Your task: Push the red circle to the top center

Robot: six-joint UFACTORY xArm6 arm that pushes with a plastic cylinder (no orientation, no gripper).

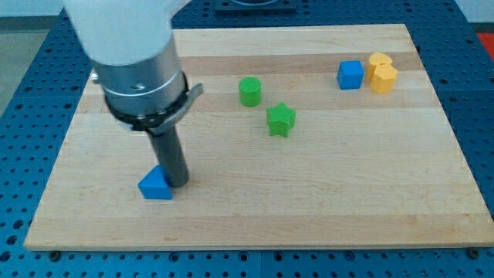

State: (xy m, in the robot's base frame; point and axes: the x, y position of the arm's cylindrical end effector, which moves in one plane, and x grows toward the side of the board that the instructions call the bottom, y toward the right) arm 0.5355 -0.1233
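No red circle shows anywhere on the table (309, 193); whether the arm's wide body hides it cannot be told. Judged by its neighbours it would be light, stiff and quick to slide; its round side would slip off a push not aimed through its middle, from the side away from top centre. The tool is a plain rod with nothing to open or close, its tip (177, 184) touching the one blue wedge (156, 185); also one blue cube (350, 75), one green cylinder (249, 91), one green star (281, 120), two yellow blocks (383, 73).

We note a blue triangle (155, 185) lower left; green cylinder (249, 91) near green star (281, 120); blue cube (350, 75) beside two yellow blocks (381, 73).
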